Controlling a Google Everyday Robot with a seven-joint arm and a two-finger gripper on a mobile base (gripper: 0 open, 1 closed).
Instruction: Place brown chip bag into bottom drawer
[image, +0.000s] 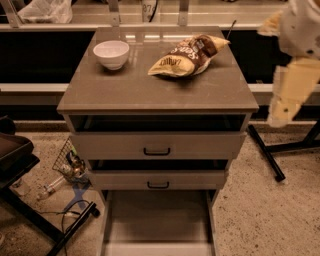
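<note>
The brown chip bag lies on its side on the cabinet top, right of centre near the back, yellow-cream at both ends and dark brown in the middle. The bottom drawer is pulled out at the foot of the cabinet, and its flat floor holds nothing. My gripper hangs at the right edge of the view, on the cream-coloured arm. It is beyond the cabinet's right side, apart from the bag and well above the cabinet top.
A white bowl stands on the cabinet top left of the bag. The two upper drawers with dark handles are slightly open. A wire basket and cables lie on the floor at the left. A black stand leg runs along the right.
</note>
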